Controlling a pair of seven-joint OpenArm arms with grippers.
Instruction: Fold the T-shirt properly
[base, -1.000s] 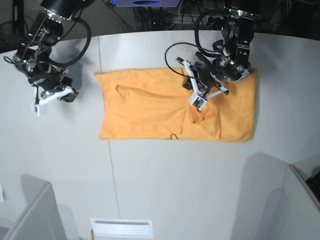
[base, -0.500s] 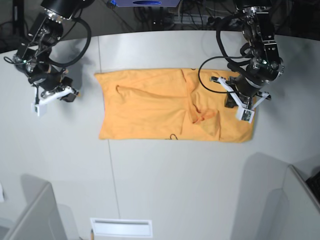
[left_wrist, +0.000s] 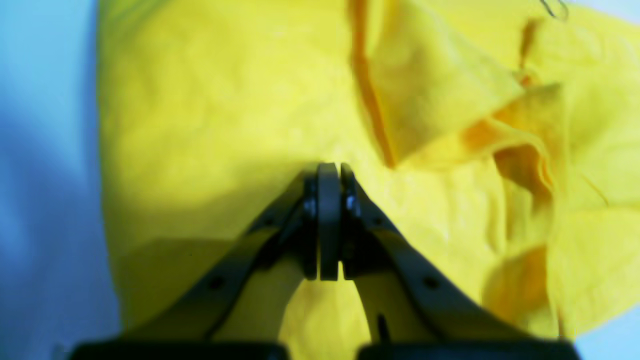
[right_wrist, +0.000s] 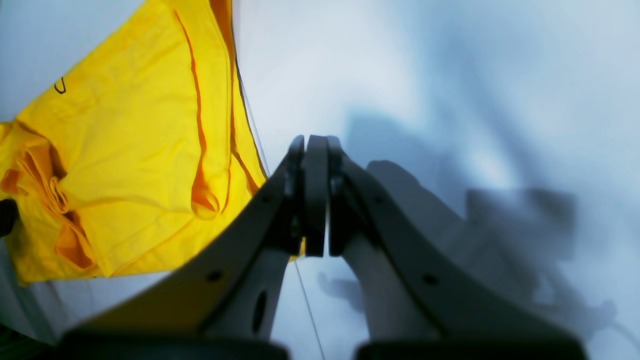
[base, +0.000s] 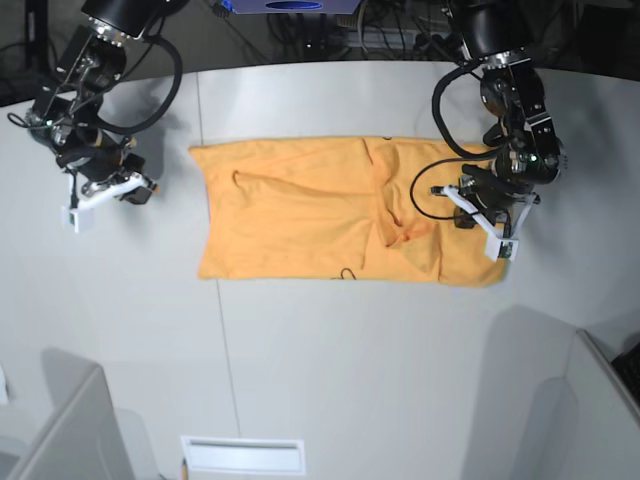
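Note:
The T-shirt (base: 300, 215) lies flat on the white table as a long orange rectangle, with a rumpled fold (base: 405, 232) right of its middle. My left gripper (base: 495, 240) hovers over the shirt's right end, near its front corner. In the left wrist view this gripper (left_wrist: 328, 170) is shut, with nothing between its fingers and yellow-looking cloth (left_wrist: 210, 110) beneath. My right gripper (base: 80, 210) hangs over bare table, well left of the shirt. It too is shut and empty (right_wrist: 315, 142), with the shirt's edge (right_wrist: 125, 150) off to its right.
A thin table seam (base: 218, 320) runs front to back past the shirt's left end. Grey partitions stand at the front left (base: 60, 420) and front right (base: 590, 400). A white slotted panel (base: 242, 455) sits at the front edge. Cables crowd the back (base: 330, 30).
My left arm has swung from the middle of the shirt to its right end, then a little toward the front. The right arm and the shirt have stayed put.

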